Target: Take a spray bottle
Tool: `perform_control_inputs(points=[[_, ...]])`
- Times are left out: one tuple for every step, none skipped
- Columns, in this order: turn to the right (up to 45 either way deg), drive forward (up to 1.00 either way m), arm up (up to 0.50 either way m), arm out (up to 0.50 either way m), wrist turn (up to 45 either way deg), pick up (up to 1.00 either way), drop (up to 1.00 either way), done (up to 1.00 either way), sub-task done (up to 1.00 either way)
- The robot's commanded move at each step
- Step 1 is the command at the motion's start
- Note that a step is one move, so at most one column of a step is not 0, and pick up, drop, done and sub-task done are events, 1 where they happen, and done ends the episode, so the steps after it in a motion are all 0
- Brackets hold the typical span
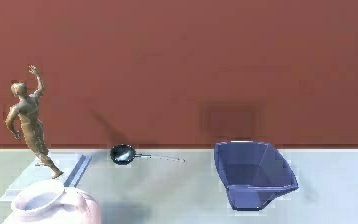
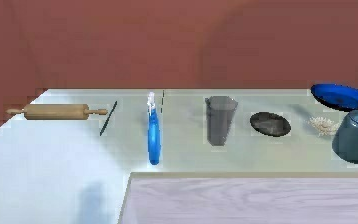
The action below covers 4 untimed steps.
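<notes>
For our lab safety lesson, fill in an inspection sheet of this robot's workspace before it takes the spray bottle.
Surface: pale countertop.
Job's things: blue spray bottle with a white top, between a thin dark utensil and a grey cup.
Clutter: rolling pin, dark bowl, blue plate, statue, small pan, grey-blue tub, white jug.
End effector: nothing seen.
Cables: nothing seen.
Surroundings: red-brown wall.
</notes>
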Motion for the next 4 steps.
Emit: perform_control_inputs(points=[[0.0, 0.0, 0.5, 0.0, 0.0, 0.0, 0.0, 0.0, 0.0], [0.0, 0.0, 0.38, 0.0, 0.0, 0.0, 0.0, 0.0, 0.0], [0.0, 0.0, 0.0, 0.18, 0.0, 0.0, 0.0, 0.0, 0.0], [0.0, 0.0, 0.0, 0.0, 45.0, 0.0, 0.0, 0.0, 0.0]])
